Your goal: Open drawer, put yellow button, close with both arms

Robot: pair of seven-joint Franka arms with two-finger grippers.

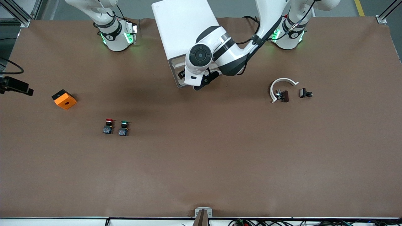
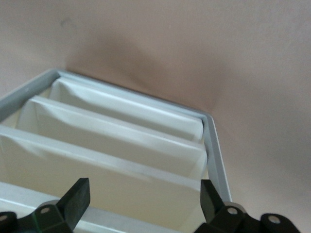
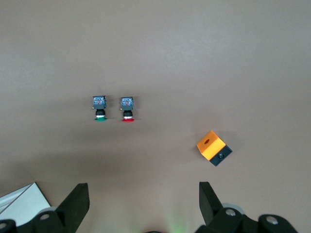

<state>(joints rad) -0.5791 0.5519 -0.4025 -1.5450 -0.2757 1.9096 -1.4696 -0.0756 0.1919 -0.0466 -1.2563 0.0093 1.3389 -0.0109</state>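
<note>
Left gripper: fingers apart, holding nothing, at the cabinet front, over its drawer edges; three show in the left wrist view. Right gripper: fingers apart, high over bare table. Two buttons: red button, green button, side by side. One orange block. Yellow button not visible. Left arm bends down to the cabinet; right arm waits.

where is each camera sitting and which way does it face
Front view: high across the table, facing both arm bases; left end effector at the cabinet.
Left wrist view: looks past its open fingers at the cabinet's drawers.
Right wrist view: above the table, open fingers showing.
Shared by right wrist and front: red button, green button, orange block.
</note>
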